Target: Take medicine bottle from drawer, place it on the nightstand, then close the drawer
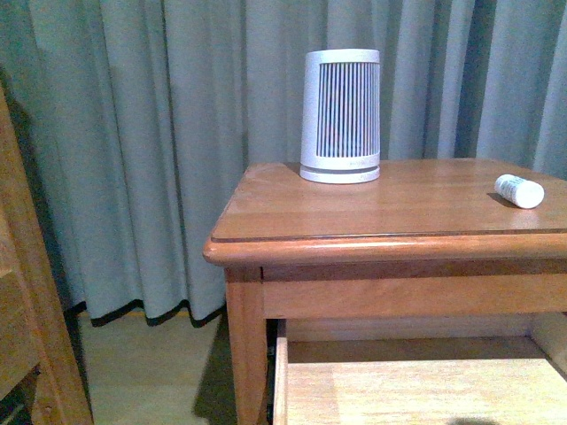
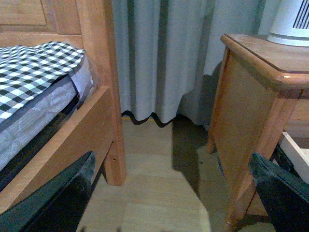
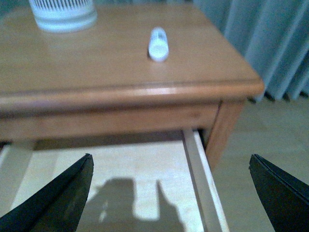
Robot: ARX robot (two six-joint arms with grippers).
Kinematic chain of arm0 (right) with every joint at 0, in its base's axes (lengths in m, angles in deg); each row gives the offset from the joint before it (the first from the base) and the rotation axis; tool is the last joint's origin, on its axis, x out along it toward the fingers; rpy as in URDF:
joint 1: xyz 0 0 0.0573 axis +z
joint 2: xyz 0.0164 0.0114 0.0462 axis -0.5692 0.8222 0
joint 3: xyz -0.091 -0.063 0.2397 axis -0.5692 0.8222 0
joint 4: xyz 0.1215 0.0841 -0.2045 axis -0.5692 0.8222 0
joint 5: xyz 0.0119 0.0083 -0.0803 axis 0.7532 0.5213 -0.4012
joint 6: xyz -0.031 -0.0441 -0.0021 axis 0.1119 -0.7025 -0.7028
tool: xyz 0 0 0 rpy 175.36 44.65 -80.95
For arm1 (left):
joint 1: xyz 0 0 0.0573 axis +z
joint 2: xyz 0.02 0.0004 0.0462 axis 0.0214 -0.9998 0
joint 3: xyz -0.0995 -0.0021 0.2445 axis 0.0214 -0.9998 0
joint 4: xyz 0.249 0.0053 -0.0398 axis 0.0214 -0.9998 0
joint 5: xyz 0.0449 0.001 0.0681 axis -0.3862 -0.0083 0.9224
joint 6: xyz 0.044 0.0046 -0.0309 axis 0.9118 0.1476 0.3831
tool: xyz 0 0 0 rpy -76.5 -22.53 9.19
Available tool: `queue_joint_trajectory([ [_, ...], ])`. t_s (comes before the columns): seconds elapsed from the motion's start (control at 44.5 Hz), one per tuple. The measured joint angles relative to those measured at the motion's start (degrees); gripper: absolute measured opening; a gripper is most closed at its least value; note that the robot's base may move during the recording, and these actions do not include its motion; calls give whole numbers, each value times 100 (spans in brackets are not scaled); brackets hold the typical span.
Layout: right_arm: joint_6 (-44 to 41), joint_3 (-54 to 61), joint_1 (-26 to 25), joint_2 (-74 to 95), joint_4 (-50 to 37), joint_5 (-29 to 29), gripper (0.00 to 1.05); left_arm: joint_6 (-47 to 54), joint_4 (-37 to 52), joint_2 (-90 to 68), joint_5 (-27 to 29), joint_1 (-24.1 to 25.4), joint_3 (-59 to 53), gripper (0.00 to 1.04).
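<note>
The medicine bottle (image 1: 519, 190) lies on its side on the nightstand (image 1: 372, 226) top, near the right edge; it also shows in the right wrist view (image 3: 159, 44). The upper drawer (image 1: 416, 376) is pulled open below the top, its pale inside bare (image 3: 116, 169). My right gripper (image 3: 171, 193) is open and empty above the open drawer's right side rail. My left gripper (image 2: 178, 193) is open and empty, high over the floor between the bed and the nightstand's side (image 2: 246, 125). Neither arm shows in the front view.
A large white ribbed device (image 1: 341, 115) stands at the back of the nightstand top. Grey curtains (image 1: 177, 150) hang behind. A wooden bed frame (image 2: 82, 130) with a checked cover (image 2: 34, 67) stands to the left. Bare wooden floor (image 2: 149, 193) lies between them.
</note>
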Motion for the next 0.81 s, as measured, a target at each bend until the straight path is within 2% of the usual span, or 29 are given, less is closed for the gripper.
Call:
queue_joint_trajectory([
  [0.18,619,1123,444,-977,911,-184,98,0,0,0,0,0,0,98],
  [0.292,949,1878,669,-706,562,-223,98,0,0,0,0,0,0,98],
  [0.405,1064,2365,717,625,-973,-380,98,2,0,0,4,0,0,98],
  [0.54,822,2356,562,3965,-4708,-481,98,0,0,0,2,0,0,98],
  [0.607,658,2208,424,5641,-6266,-540,98,0,0,0,-2,0,0,98],
  [0.675,476,1818,278,6806,-7114,-551,98,0,0,0,0,0,0,98],
  [0.81,383,1484,175,7412,-7440,-514,98,0,0,0,0,0,0,98],
])
